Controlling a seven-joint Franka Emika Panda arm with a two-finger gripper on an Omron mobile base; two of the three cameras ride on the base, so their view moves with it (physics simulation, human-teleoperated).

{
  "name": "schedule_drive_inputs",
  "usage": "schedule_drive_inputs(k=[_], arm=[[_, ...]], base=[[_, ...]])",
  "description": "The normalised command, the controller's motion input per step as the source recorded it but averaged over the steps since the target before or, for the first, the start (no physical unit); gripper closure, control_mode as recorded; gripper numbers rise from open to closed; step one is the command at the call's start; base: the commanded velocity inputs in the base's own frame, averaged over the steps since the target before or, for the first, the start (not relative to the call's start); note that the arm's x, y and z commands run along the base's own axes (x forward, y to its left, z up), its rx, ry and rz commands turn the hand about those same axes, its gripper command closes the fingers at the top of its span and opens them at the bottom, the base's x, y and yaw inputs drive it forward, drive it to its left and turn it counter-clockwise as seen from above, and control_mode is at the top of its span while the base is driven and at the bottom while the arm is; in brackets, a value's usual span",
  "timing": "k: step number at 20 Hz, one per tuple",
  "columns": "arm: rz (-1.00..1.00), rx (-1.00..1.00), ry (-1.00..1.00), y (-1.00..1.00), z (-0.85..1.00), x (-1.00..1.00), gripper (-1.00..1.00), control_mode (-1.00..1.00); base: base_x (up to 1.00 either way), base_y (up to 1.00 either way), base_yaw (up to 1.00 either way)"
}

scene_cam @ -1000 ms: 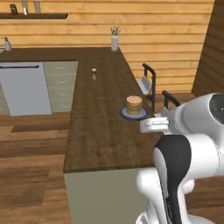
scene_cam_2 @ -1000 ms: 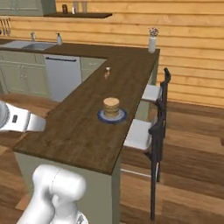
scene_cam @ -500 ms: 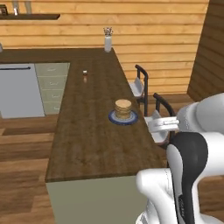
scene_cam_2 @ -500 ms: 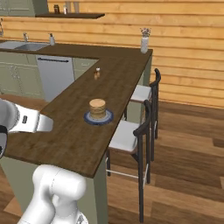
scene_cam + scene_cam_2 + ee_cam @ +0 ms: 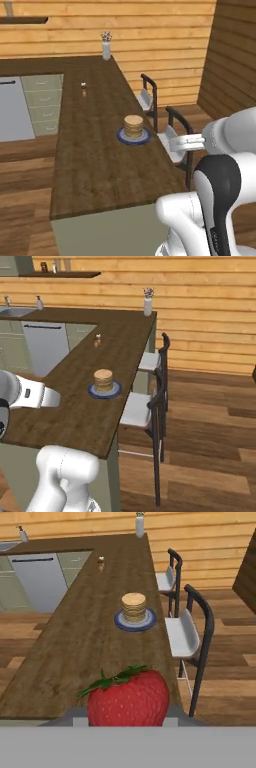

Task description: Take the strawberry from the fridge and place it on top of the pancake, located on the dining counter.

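A small shaker (image 5: pixel 101 560) is seen far left on the bench (image 5: pixel 75 642); the pancake (image 5: pixel 134 607) is set mid-bench on its plate (image 5: pixel 134 621); the strawberry (image 5: pixel 128 697) is held clenched in the end effector (image 5: pixel 127 718); two stools (image 5: pixel 183 629) are ranged alongside at right

Flat, even rendered light all around me, with no glare. My views are soft and slightly pixelated. Faint shading sits under the pancake (image 5: pixel 134 606) at frame centre.
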Motion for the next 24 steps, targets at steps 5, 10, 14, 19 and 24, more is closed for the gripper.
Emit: schedule_drive_inputs(k=[5,10,14,19,24], arm=[[0.0,0.0,0.0,0.0,0.0,0.0,1.0,1.0],[0.0,0.0,0.0,0.0,0.0,0.0,1.0,1.0],[0.0,0.0,0.0,0.0,0.0,0.0,1.0,1.0],[0.0,0.0,0.0,0.0,0.0,0.0,1.0,1.0],[0.0,0.0,0.0,0.0,0.0,0.0,1.0,1.0]], base=[[0.3,-0.51,-0.29],[-0.15,-1.0,-0.49],[-0.03,-0.99,-0.57],[0.47,-0.52,-0.54],[1.0,0.0,0.04]])
